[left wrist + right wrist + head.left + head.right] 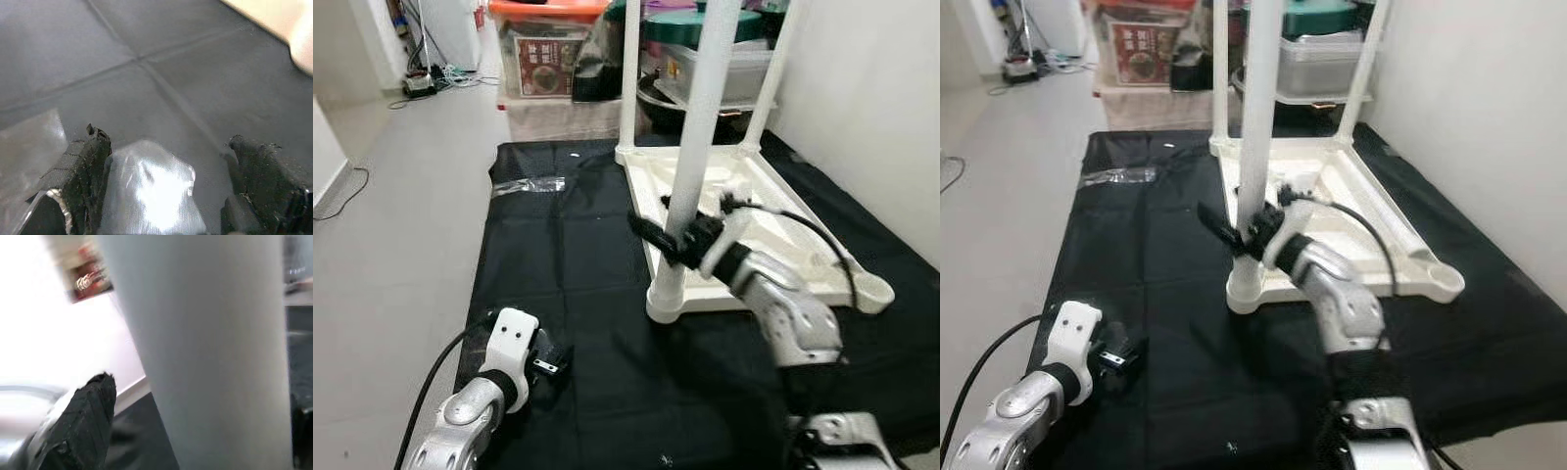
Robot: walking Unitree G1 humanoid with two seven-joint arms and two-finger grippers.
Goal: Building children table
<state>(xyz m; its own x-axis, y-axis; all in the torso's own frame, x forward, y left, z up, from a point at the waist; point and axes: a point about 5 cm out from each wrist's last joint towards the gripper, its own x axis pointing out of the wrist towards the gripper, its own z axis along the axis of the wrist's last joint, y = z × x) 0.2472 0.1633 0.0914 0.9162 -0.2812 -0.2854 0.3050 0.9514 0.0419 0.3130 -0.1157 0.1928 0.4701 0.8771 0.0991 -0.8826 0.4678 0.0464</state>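
White moulded plastic, the upturned tabletop [773, 211] lies on the black cloth [578, 264] just beyond the right gripper [671, 242], whose fingers straddle the near leg [695, 147], probably light, stiff and slick, best gripped low; the left gripper [166, 186] rests spread on the cloth.

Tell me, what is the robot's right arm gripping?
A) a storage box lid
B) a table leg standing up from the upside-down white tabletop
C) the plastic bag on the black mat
B: the right gripper has its black fingers around the nearest white table leg, just above the tabletop corner.
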